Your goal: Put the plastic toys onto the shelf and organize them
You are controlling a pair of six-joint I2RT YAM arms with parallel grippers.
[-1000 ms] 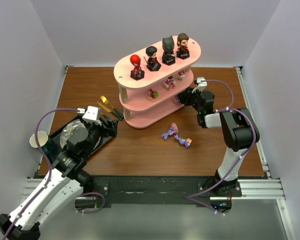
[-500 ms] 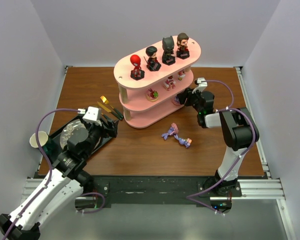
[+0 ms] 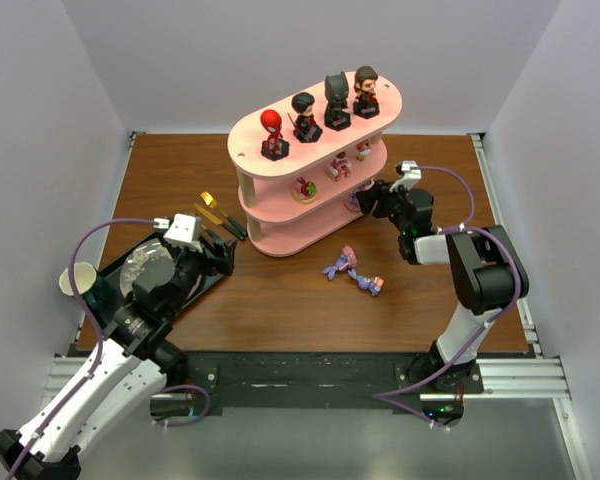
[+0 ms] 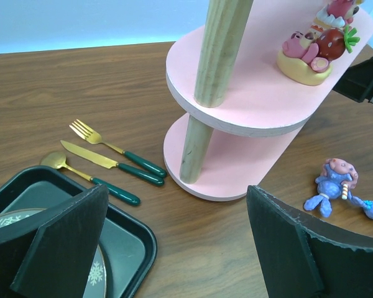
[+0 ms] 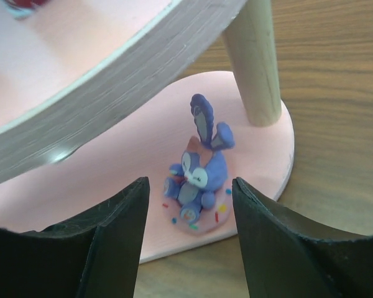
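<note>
both apart and empty: left end effector (image 4: 177, 195) wide, right end effector (image 5: 189, 186) near blue bunny (image 5: 200, 169)

Just beyond the jaws of the right gripper (image 5: 188, 186), a rabbit figurine (image 5: 202, 175) sits on the bottom board of the shelf (image 5: 112, 167), a post (image 5: 255, 68) behind-right. Ahead of the left gripper (image 4: 177, 192), cutlery (image 4: 105, 162) lies left, pony figures (image 4: 332, 187) right.

Left arm (image 3: 100, 385): white links, black joints, purple cable. Right arm (image 3: 480, 270): mostly black. Right pincer (image 5: 189, 186) fingers (image 5: 112, 248) black, seemingly matte.
</note>
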